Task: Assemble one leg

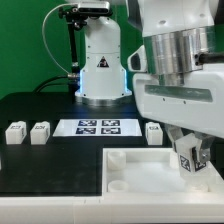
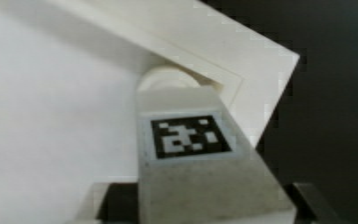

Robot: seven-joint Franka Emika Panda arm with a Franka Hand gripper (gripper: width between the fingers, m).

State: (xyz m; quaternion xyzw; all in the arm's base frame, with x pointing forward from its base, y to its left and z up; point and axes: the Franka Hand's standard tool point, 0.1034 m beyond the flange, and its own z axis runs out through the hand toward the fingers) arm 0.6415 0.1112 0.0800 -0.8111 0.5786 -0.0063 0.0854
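Note:
My gripper [image 1: 188,150] is shut on a leg [image 1: 186,165], a small white block with a black-and-white tag. I hold it upright over the near right corner of the large white square panel [image 1: 140,180]. In the wrist view the leg [image 2: 190,135] sits between my two dark fingers [image 2: 119,202], and its far end meets the round corner socket [image 2: 172,76] of the panel [image 2: 51,110]. I cannot tell whether the leg is seated in the socket. Three more legs lie on the table, two at the exterior view's left [image 1: 15,132] [image 1: 40,131] and one at the right [image 1: 153,131].
The marker board [image 1: 98,127] lies behind the panel, in front of the robot base [image 1: 100,70]. The black table [image 1: 50,165] ends in a green backdrop. The panel has another round socket at its near left corner [image 1: 118,184].

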